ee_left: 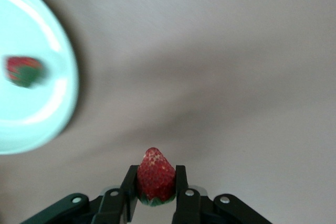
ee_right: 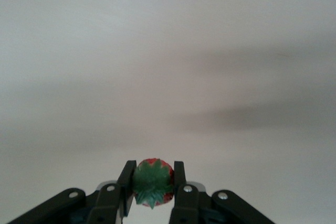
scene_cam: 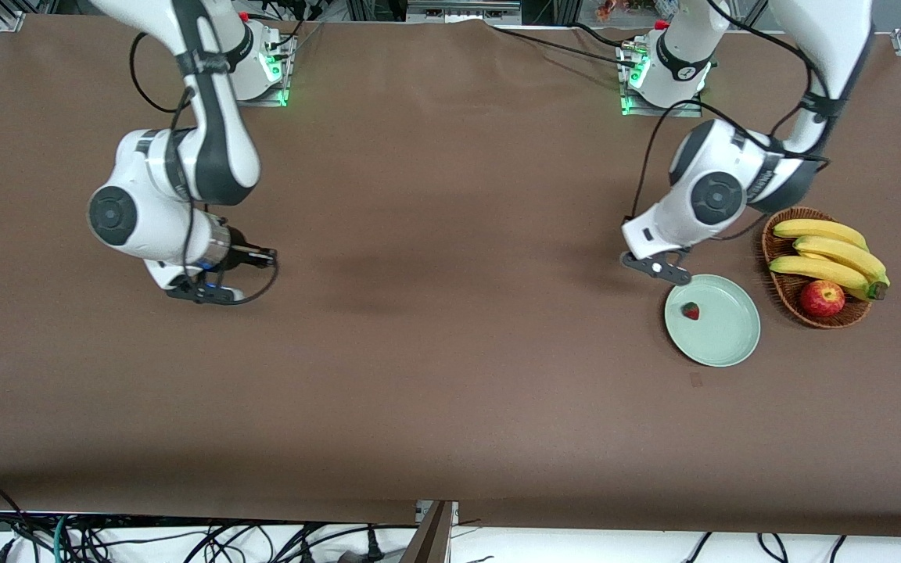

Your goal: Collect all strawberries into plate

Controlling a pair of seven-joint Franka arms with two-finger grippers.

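Toward the left arm's end of the desk [scene_cam: 435, 375], the pale green plate [scene_cam: 724, 340] lies just beside the wicker basket [scene_cam: 777, 289], which holds bananas [scene_cam: 830, 254] and a red apple [scene_cam: 822, 298]. One strawberry [scene_cam: 690, 311] already rests in the plate, near the rim that faces the right arm's end. The left gripper [ee_left: 156, 184] hangs over bare desk just beside the plate's rim, its fingers [ee_left: 129, 187] pinching a second strawberry [ee_left: 155, 174], pointed tip outward and green cap tucked between them. Well apart, toward the right arm's end, the right gripper [ee_right: 152, 184] is up over open desk, with its fingers [ee_right: 179, 182] clamped on a third strawberry [ee_right: 153, 182], whose leafy green top faces the wrist camera.
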